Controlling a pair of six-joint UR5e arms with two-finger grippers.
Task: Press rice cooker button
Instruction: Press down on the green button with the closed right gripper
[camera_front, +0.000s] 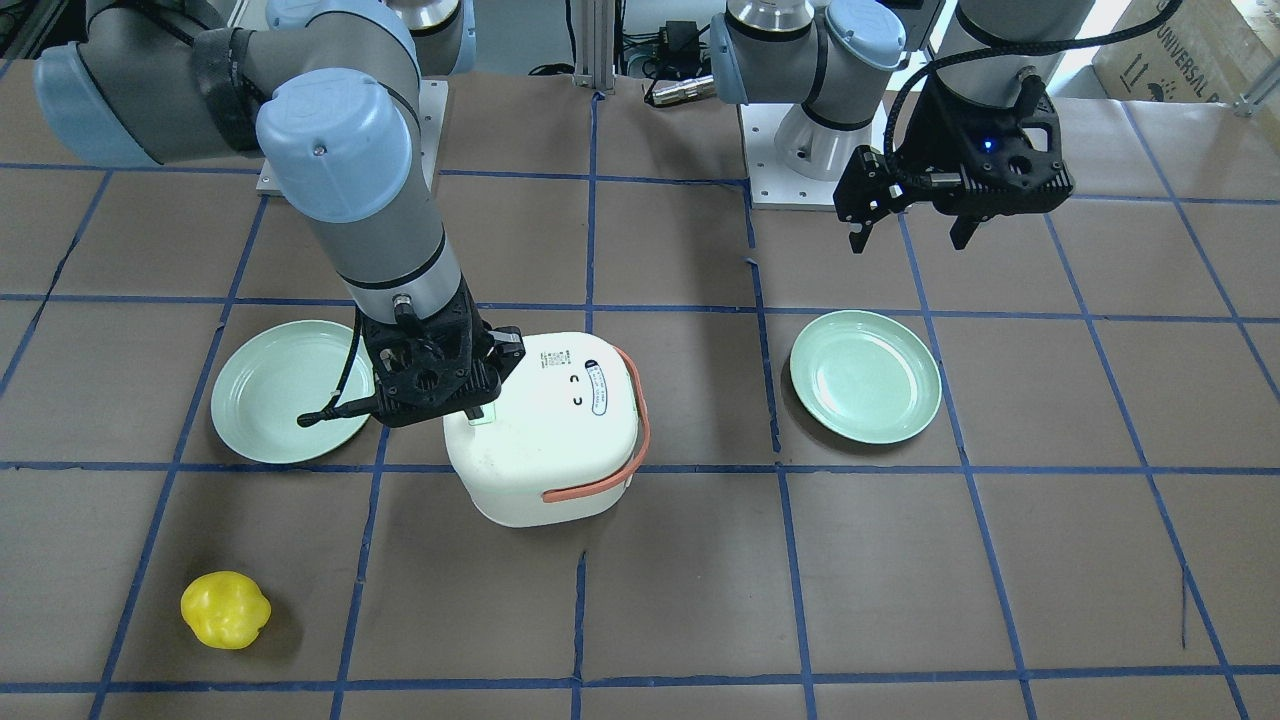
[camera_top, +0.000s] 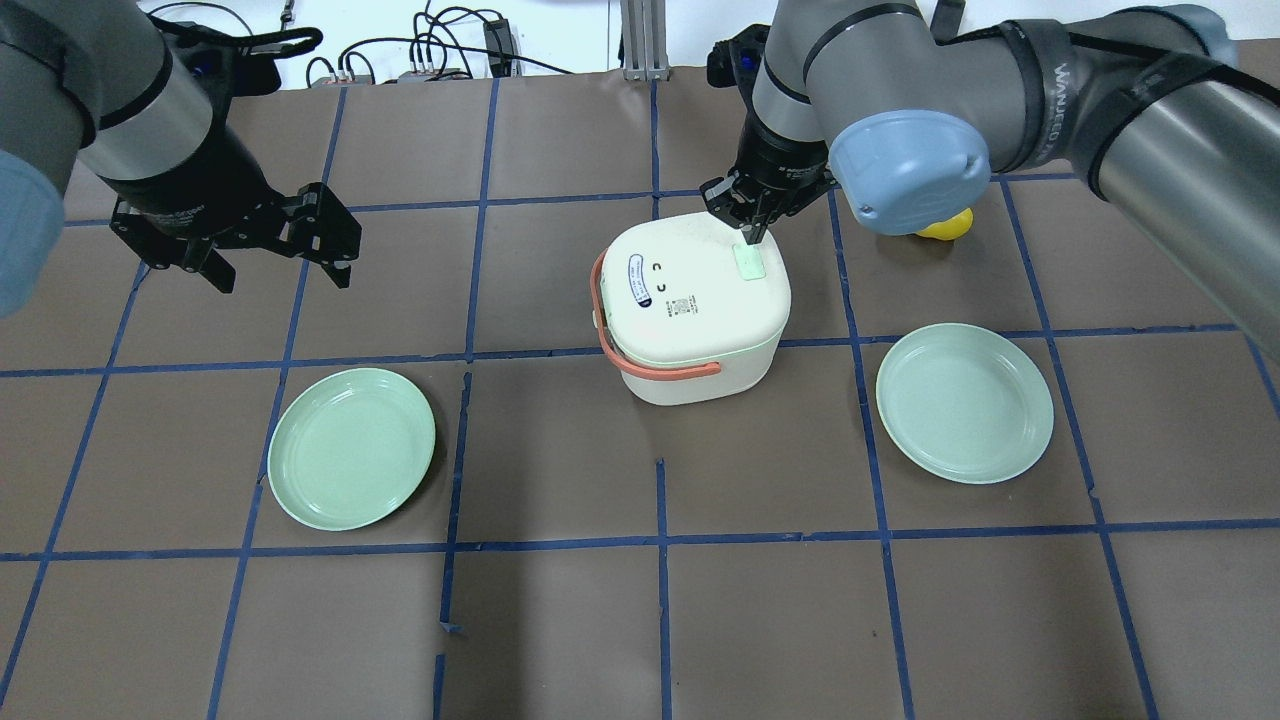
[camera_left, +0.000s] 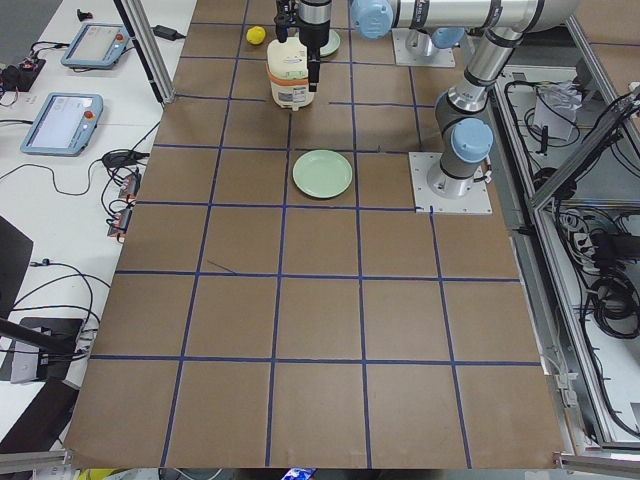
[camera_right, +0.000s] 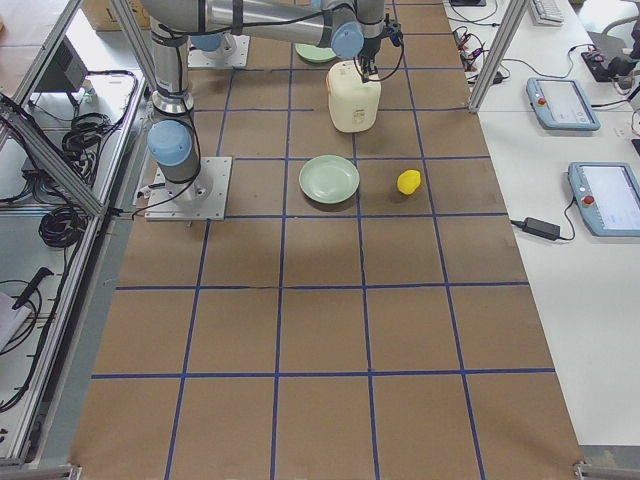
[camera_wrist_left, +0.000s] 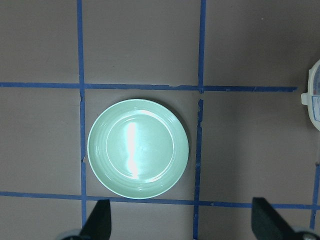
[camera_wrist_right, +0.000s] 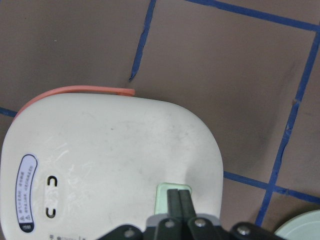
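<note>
A white rice cooker (camera_top: 690, 310) with an orange handle stands mid-table; it also shows in the front view (camera_front: 560, 440) and the right wrist view (camera_wrist_right: 110, 150). Its pale green button (camera_top: 752, 266) is on the lid's edge. My right gripper (camera_top: 748, 238) is shut, with both fingertips together and pointing straight down onto the button (camera_wrist_right: 164, 196). In the front view the right gripper (camera_front: 478, 410) covers most of the button. My left gripper (camera_top: 282, 272) is open and empty, hovering well away from the cooker, above a green plate (camera_wrist_left: 138, 148).
Two green plates lie on the table, one on each side of the cooker (camera_top: 352, 447) (camera_top: 964, 402). A yellow fruit-like object (camera_front: 225, 610) lies beyond the cooker on my right side. Blue tape lines grid the brown table.
</note>
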